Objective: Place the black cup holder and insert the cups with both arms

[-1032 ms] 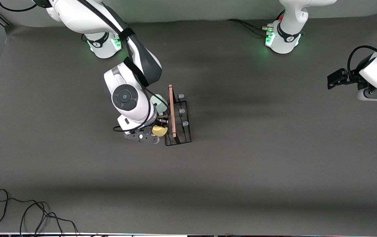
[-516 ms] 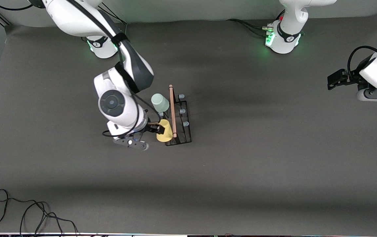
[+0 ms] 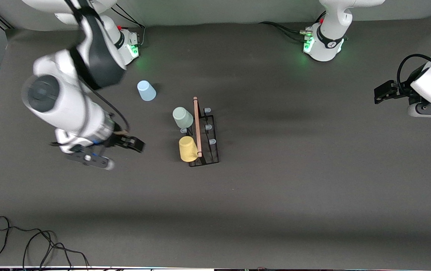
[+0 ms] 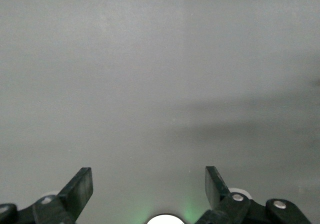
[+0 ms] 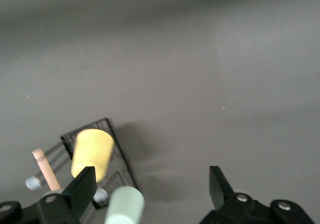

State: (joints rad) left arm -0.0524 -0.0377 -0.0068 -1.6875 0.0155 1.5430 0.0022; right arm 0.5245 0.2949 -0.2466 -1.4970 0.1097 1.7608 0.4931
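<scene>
The black cup holder [image 3: 208, 140] with its wooden rod handle [image 3: 197, 126] stands mid-table. The mint green cup [image 3: 182, 117] and the yellow cup [image 3: 188, 148] hang on pegs on its side toward the right arm's end. Both also show in the right wrist view: the yellow cup [image 5: 93, 152], the mint green cup [image 5: 126, 206]. The pale blue cup [image 3: 146, 90] stands upside down on the table, farther from the front camera than the holder. My right gripper [image 3: 134, 143] is open and empty, apart from the holder, toward the right arm's end. My left gripper [image 3: 383, 91] is open and empty, waiting at the left arm's end.
A black cable [image 3: 31, 242] lies coiled at the near corner at the right arm's end. The green-lit arm bases [image 3: 322, 43] stand along the table's edge farthest from the front camera. Three pale-blue-tipped pegs [image 3: 208, 127] on the holder's side toward the left arm's end are bare.
My right gripper let go of the yellow cup on its peg and drew back quickly toward the right arm's end. The pale blue cup came into view. The left arm has not moved.
</scene>
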